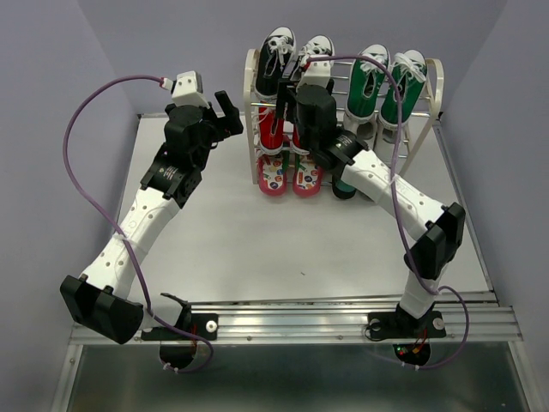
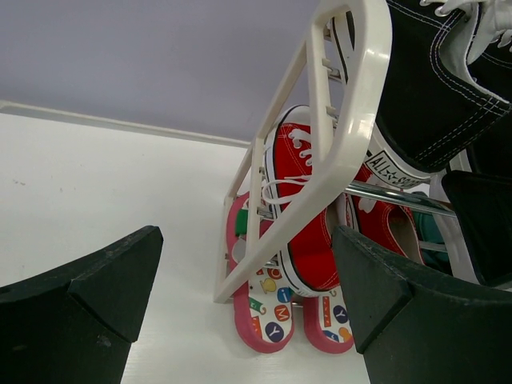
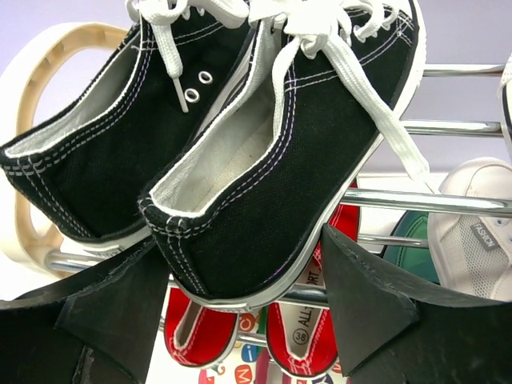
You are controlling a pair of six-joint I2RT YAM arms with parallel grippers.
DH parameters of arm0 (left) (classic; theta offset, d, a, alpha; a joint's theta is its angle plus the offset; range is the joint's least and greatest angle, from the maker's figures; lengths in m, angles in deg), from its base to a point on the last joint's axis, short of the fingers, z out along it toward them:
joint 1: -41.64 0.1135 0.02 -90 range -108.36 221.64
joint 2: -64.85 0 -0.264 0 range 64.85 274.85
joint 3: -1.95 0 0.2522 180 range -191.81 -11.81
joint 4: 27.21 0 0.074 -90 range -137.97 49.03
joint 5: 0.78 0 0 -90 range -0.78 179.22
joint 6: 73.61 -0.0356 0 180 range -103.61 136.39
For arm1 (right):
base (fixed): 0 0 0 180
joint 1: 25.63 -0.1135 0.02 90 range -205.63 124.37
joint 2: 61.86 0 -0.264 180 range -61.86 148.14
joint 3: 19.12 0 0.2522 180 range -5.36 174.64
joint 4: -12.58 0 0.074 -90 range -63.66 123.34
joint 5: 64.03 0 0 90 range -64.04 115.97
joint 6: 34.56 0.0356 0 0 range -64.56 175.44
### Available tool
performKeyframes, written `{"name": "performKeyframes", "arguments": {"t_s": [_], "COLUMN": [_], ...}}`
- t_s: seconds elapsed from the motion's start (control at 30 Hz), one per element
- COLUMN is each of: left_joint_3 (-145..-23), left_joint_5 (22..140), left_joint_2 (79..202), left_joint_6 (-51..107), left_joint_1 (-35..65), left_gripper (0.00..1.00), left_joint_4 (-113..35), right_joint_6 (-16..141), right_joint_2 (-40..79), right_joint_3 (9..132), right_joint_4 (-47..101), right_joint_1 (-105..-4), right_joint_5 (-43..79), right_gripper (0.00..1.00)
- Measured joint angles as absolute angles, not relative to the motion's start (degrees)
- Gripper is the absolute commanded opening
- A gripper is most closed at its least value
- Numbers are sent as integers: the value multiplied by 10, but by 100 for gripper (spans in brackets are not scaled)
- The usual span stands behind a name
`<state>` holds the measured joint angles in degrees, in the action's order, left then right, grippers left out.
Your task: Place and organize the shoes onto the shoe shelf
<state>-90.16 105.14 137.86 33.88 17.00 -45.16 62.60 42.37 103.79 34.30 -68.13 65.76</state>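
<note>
The shoe shelf (image 1: 254, 86) stands at the back of the table. Two black-white sneakers (image 1: 276, 60) lie on its top tier, red sneakers (image 1: 273, 129) on the tier below, and flip-flops (image 1: 274, 176) at the bottom. My right gripper (image 1: 302, 81) is at the top tier. In the right wrist view its fingers (image 3: 360, 296) press both sides of the right black sneaker's heel (image 3: 272, 184), which rests on a rod. My left gripper (image 1: 227, 112) hangs open and empty left of the shelf, facing its side frame (image 2: 352, 120), the red sneakers (image 2: 304, 208) and the flip-flops (image 2: 268, 320).
Green-and-white sneakers (image 1: 371, 81) fill the right half of the top tier, and dark green boots (image 1: 347, 184) stand at the shelf's lower right behind my right arm. A purple wall rises right behind the shelf. White tabletop (image 1: 257, 249) lies in front.
</note>
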Motion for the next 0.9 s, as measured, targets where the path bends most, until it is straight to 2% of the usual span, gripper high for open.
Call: {"name": "performKeyframes", "arguments": {"t_s": [0.1,0.27,0.3,0.37,0.4,0.5,0.57,0.63,0.8,0.83,0.9], "left_joint_3": [-902,-902,-902,-902,-902,-902,-902,-903,-903,-903,-903], "left_joint_5": [1051,1037,1031,1024,1019,1004,996,988,970,967,965], "left_joint_2": [1379,1380,1381,1385,1389,1397,1402,1406,1409,1409,1409], "left_joint_6": [339,339,339,339,339,339,339,339,339,339,339], "left_joint_1": [170,170,170,170,170,170,170,170,170,170,170], "left_gripper": [99,99,99,99,99,99,99,99,99,99,99], "left_joint_4": [-451,-450,-450,-449,-449,-448,-448,-448,-446,-446,-444], "right_joint_6": [621,610,607,603,601,597,594,593,597,596,597], "right_joint_2": [398,356,349,338,335,334,334,334,334,333,332], "right_joint_3": [1003,958,952,943,940,939,938,938,938,938,938], "right_joint_4": [331,330,330,332,333,334,334,335,335,336,338], "right_joint_1": [-680,-677,-676,-673,-673,-673,-673,-673,-673,-673,-673], "right_joint_5": [645,618,613,606,605,604,602,601,598,596,594], "right_gripper": [35,36,41,46,53,61,62,69,97,100,100]}}
